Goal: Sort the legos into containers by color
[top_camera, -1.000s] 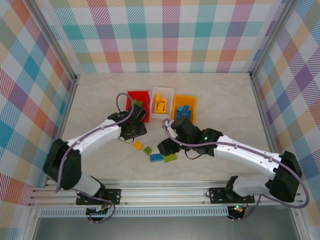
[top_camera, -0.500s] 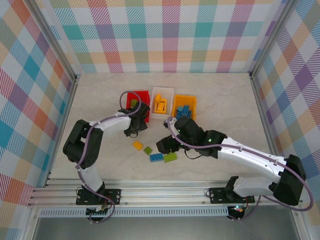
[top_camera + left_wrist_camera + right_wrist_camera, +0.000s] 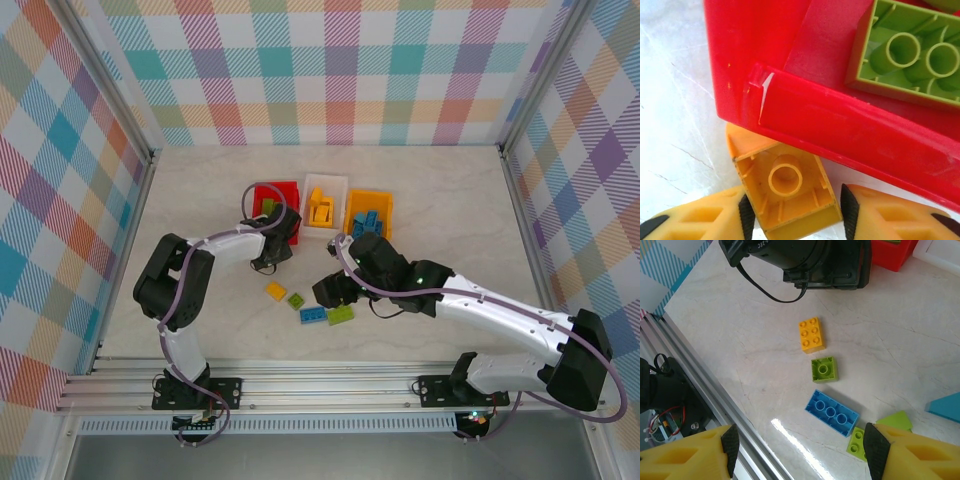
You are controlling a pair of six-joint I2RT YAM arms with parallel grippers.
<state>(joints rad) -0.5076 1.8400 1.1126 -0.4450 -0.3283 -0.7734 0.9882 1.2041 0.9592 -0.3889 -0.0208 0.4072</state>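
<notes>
Up close, the left gripper [image 3: 795,212] closes around an orange-yellow brick [image 3: 785,180] just beside the red bin [image 3: 850,125] wall, not yet lifted; overhead, its wrist blocks that. Meanwhile the right gripper [image 3: 801,450] gapes empty above loose legos [image 3: 832,413].

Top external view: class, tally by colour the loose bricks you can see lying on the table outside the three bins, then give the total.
Orange-yellow brick: 1
Lime green: 2, the small green brick and the longer green brick
Blue brick: 1
Total: 4
</notes>
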